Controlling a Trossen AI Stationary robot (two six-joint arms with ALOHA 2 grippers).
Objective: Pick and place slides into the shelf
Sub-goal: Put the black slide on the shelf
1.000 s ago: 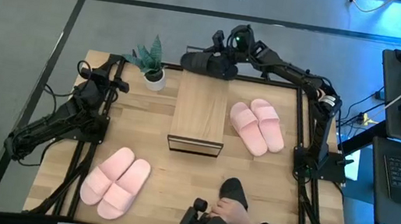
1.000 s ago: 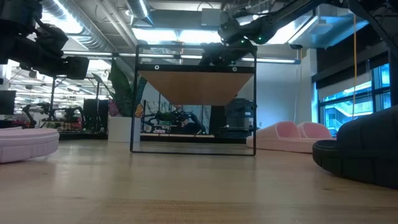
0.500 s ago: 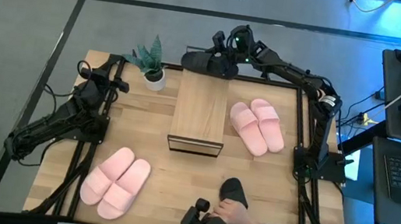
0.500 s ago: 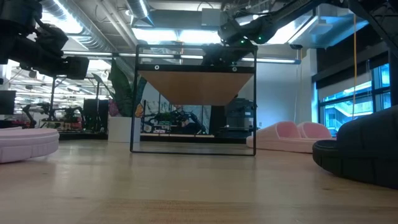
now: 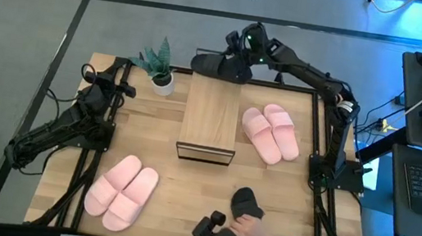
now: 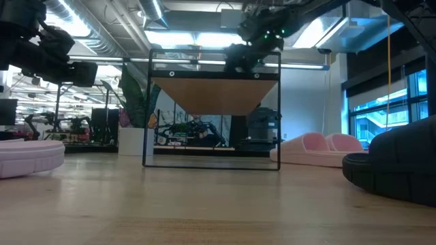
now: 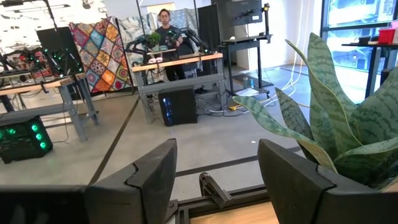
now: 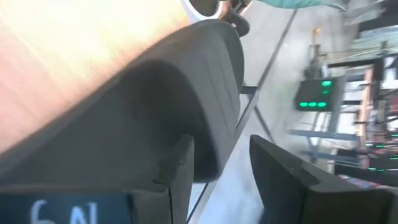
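Our right claw (image 5: 233, 65) has let go of a black slide (image 5: 216, 67) on top of the shelf, at its far end. Our left claw (image 7: 214, 180) waits half open by a potted plant (image 5: 158, 64). We see grey floor (image 5: 25, 26) around.

A robotics lab: workbenches (image 7: 180, 62), computer towers (image 7: 178, 106), exposed ceiling ducts (image 6: 102, 27).

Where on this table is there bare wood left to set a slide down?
Bare wood lies between the left pink pair and the shelf, and in front of the shelf toward the black slide a person's hand holds. The far edge is crowded: plant, right hand beside a black slide it has let go of.
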